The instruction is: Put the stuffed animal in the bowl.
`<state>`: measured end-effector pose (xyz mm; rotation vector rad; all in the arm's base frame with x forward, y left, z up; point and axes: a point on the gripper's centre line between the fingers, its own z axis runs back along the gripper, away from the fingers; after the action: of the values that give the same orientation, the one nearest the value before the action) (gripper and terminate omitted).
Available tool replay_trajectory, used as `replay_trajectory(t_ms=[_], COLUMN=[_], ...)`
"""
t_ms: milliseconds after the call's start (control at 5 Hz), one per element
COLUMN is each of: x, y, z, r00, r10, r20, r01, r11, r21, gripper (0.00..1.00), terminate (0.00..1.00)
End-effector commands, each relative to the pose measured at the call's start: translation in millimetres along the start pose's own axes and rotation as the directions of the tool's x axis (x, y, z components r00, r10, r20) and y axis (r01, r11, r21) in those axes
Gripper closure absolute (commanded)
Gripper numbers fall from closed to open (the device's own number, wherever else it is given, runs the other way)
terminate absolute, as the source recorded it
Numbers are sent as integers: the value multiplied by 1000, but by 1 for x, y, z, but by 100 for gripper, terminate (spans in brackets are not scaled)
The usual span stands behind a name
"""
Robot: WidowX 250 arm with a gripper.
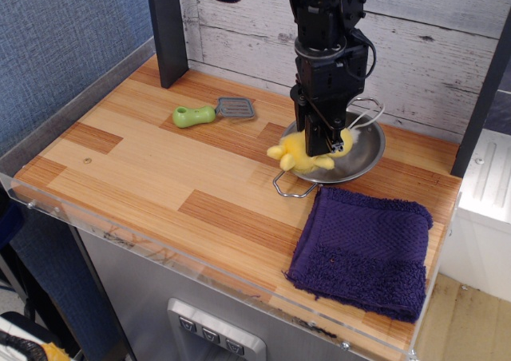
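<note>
— Yellow and fuzzy, that's what I have: the stuffed animal (302, 151), a small duck with stubby limbs sticking out to the left and below.

— Where is it?

— At the near left edge of the bowl (359, 155), partly over the rim, with one limb poking out past it toward the tabletop (144, 169). Whether it rests on the metal or hangs just above it, I can't tell.

— And your claw?

— My claw (326, 140) is closed on the duck's right side, the fingers pinched in with the plush between them. A thin white string curls up from the toy beside my fingers.

— How is your arm set?

— It comes straight down from above, black and upright, in front of the whitewashed plank wall (431, 41), with the claw pointing at the table.

— The bowl itself?

— Shiny steel, round, with a wire loop handle (292, 190) sticking out at the near side. It looks tipped a little, near side lower.

— What else is around?

— A dark purple towel (363, 249) lies folded just in front of the bowl, close to that handle. A toy spatula (211, 112) with a green handle lies well off to the left on the wood. A dark post (165, 29) stands at the back left corner.
</note>
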<state>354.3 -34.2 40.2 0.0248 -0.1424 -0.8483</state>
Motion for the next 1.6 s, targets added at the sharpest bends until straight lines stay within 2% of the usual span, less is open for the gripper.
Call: replay_trajectory(t_ms=[0,400,600,800,1000,1200,1400], x=[7,5,8,12,17,15,5], y=[-3,-6,-2,6,15,17,14], z=[14,20,30,53,91,124,151], r00=[1000,999,999,995,985,975,971], r10=[-17,-28,-45,-77,-112,-113,-88], r20=[-8,-17,12,65,132,190,224], r01=[17,28,44,71,95,82,43], r11=[999,999,998,993,986,983,979], r21=[29,37,50,91,134,167,200], gripper=[0,0,0,0,0,0,0], terminate=[0,0,0,0,0,0,0])
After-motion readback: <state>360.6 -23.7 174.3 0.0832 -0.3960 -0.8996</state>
